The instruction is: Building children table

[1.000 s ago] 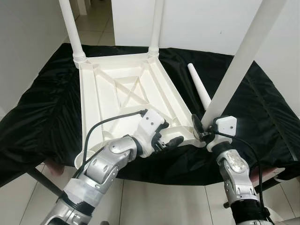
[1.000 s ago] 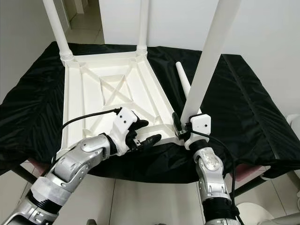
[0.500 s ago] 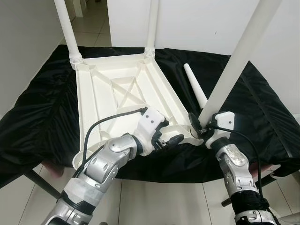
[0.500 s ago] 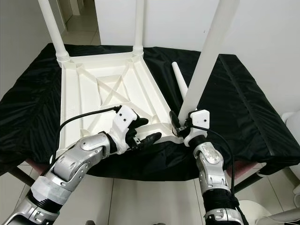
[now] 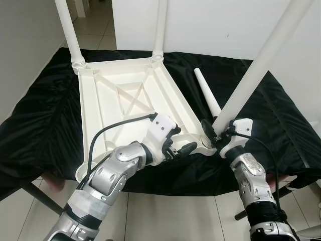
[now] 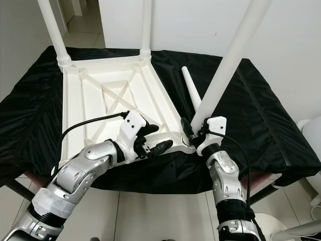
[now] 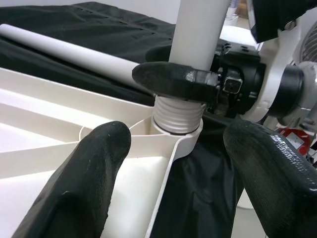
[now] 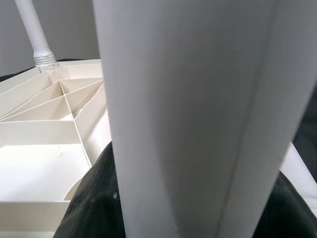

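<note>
from my head camera, the white plastic children's table top (image 5: 125,108) lies upside down, ribbed underside up, on the black cloth-covered worktop (image 5: 45,115). two white plastic legs (image 5: 67,30) stand in its far corner sockets, and a loose white tapered leg (image 5: 208,98) lies on the cloth just beside the top's right edge. my left arm is bent at the elbow and reaches in from the near left, its forearm angled up across the near edge of the top, with my left end effector (image 5: 181,149) over the near right corner, its black fingers spread apart and holding nothing. my right arm rises almost straight up from below, wrist tilted inward, and my right end effector (image 5: 216,135) is clamped around the base of a third white leg (image 5: 261,63), which leans up and to the right out of the near right corner socket.

from my left wrist, my two black fingers (image 7: 74,193) sit wide apart on either side of the corner socket (image 7: 176,136); the leg's threaded end sits in it, with one finger of my right end effector pressed across the leg just above the threads.

from my right wrist, the gripped leg rises close up between my fingers, with the ribbed underside and a far leg beyond.
</note>
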